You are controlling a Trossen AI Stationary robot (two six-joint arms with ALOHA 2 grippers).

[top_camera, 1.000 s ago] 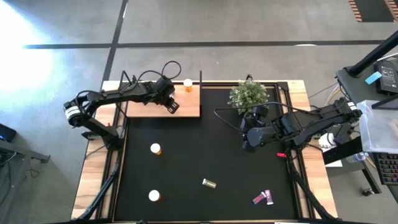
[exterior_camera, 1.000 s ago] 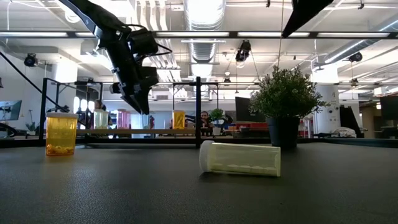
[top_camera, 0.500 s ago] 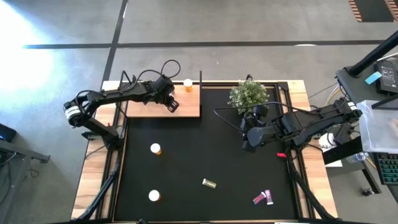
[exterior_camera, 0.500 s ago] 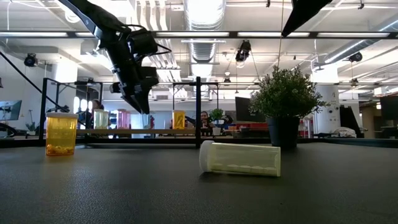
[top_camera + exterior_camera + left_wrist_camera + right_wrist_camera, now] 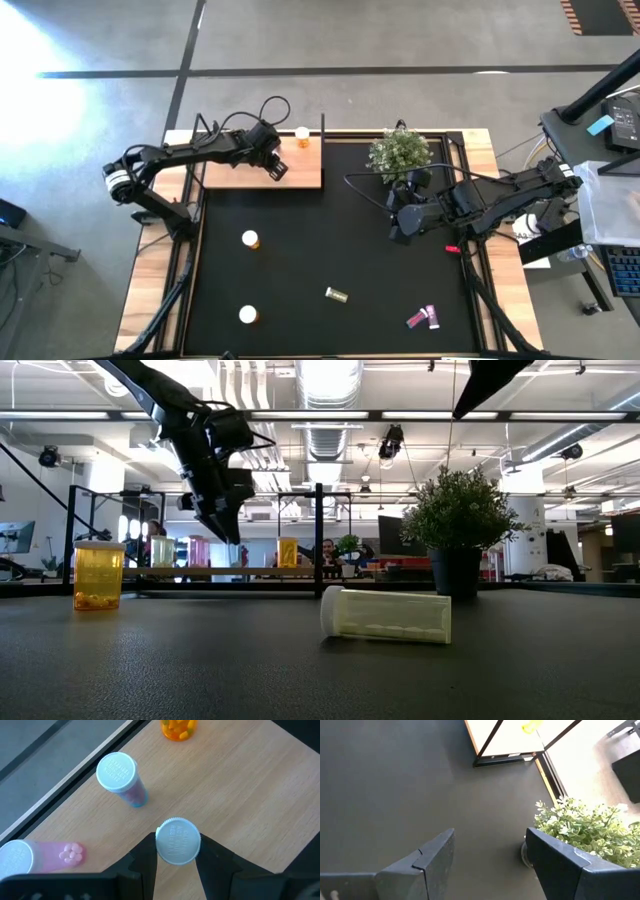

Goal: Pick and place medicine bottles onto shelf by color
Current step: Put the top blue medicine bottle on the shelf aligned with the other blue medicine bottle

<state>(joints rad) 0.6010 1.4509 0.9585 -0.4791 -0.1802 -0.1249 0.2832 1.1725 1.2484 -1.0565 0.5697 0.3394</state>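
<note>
the left gripper (image 5: 178, 865) hovers over the shelf (image 5: 262, 170), its fingers clamped on a white-capped bottle (image 5: 178, 841) whose cap sits right between the fingertips. just ahead of that claw on the light wood stands a blue-teal bottle (image 5: 120, 777) with a white cap, tilted a little, and farther ahead an orange bottle (image 5: 178, 728) at the board's far side. off to one side of the claw a pink bottle (image 5: 37, 855) stands on the shelf, apart from the held one. in the low view the left claw hangs above the shelf's board, between its black posts.

the right gripper (image 5: 487, 857) waits over the black mat (image 5: 330, 250) with its fingers apart and nothing between them. the green plant (image 5: 582, 832) stands just beside it.

well away from both claws, on the mat, stand two orange bottles with white caps (image 5: 249, 239) (image 5: 247, 314), a yellowish bottle (image 5: 337, 295) lies on its side, and a pink pair (image 5: 422, 318) lies near the mat's corner on the right arm's side. a small red thing (image 5: 452, 248) lies on the mat near the right claw; what it is cannot be told.
</note>
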